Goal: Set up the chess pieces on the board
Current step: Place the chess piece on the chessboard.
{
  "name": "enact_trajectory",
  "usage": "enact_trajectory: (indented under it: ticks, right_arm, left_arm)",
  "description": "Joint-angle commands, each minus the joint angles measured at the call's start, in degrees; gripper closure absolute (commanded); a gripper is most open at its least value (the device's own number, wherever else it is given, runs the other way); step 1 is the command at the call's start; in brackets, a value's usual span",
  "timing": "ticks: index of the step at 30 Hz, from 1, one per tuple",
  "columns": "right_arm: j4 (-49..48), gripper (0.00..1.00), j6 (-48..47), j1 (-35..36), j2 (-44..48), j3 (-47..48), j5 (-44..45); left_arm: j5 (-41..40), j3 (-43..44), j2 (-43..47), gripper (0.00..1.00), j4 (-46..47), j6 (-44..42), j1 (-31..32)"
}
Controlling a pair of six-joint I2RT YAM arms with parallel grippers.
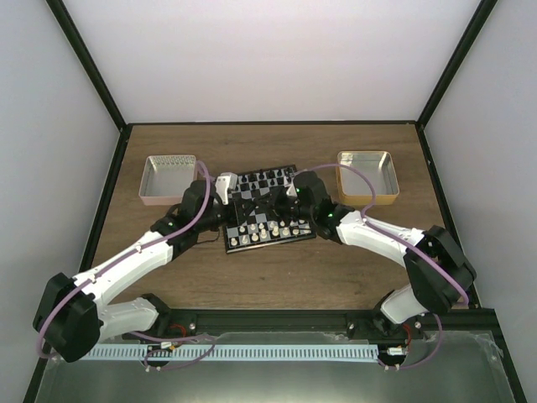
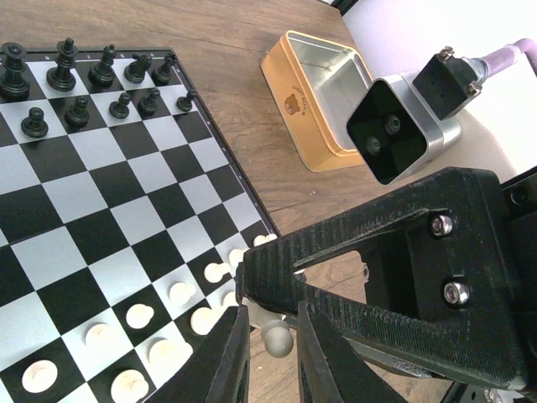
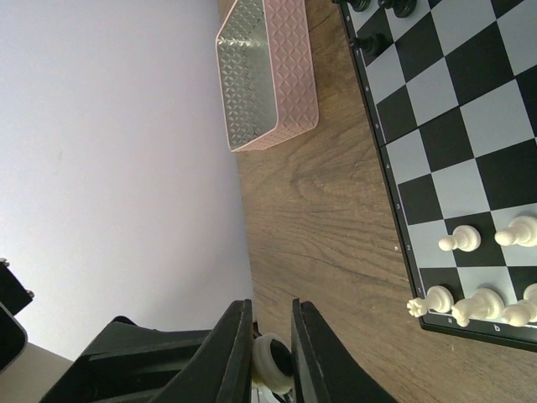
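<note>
1. In the top view both wrists crowd over the board [image 1: 252, 228], so the fingertips cannot be told apart there.
2. From the right wrist, the cream piece [image 3: 270, 361] is seen only as a pale round end. The right gripper [image 3: 270, 315] is clenched on it.
3. The left gripper [image 2: 273, 323] is set narrowly around the piece's round head. Contact cannot be told.
4. Both arms are stretched inward, from the left and the right.
5. The held piece is seen beside the board's edge, near the standing chess pieces [image 2: 180, 291].
</note>
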State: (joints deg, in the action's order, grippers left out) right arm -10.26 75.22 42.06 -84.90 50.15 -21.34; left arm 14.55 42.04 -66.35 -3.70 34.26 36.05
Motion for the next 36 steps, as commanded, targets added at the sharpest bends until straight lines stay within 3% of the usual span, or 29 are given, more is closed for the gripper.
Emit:
enact_trajectory:
  ticks: [1, 7, 11, 13, 15, 20, 23, 29, 36]
  right_arm:
    - [-3.20, 0.92, 1.80, -0.22, 1.44, -0.05, -1.83]
    - [-3.98, 0.92, 2.97, -0.40, 1.43, -0.43, -2.60]
    - [-4.30, 0.92, 2.98, -0.40, 1.41, -0.41, -2.97]
    - [-3.80, 0.91, 2.54, -0.39, 1.59, -0.40, -2.19]
    - [-2.29, 0.83, 1.25, -0.40, 1.85, -0.11, -0.61]
    - [2.97, 0.52, -2.84, -0.78, 4.38, -0.16, 6.48]
    - [7.07, 0.42, -5.11, -1.39, 6.32, -0.22, 10.71]
    - [11.23, 0.40, -7.62, -2.45, 9.69, -1.41, 15.48]
    - [12.97, 0.40, -8.31, -2.86, 10.95, -2.31, 16.97]
  left_arm:
    - [1.34, 0.84, -0.49, 0.81, 0.67, -0.37, 0.16]
    - [2.27, 0.78, -0.56, 0.83, 1.52, 0.41, 0.16]
    - [2.24, 0.75, -0.71, 0.95, 1.90, 0.18, 0.16]
    - [1.41, 1.24, -0.71, 0.96, 1.15, -0.37, 0.16]
    - [-0.12, 2.17, -0.79, 0.96, -0.83, -1.43, 0.16]
    - [-4.94, 5.72, -0.88, 0.96, -10.32, -5.61, 0.18]
    - [-10.30, 8.46, -1.91, 0.96, -18.24, -7.98, 0.15]
    - [-20.69, 8.73, -3.83, 0.96, -28.18, -6.63, 0.07]
    - [-20.85, 8.58, -10.43, 0.96, -30.24, -5.00, -0.49]
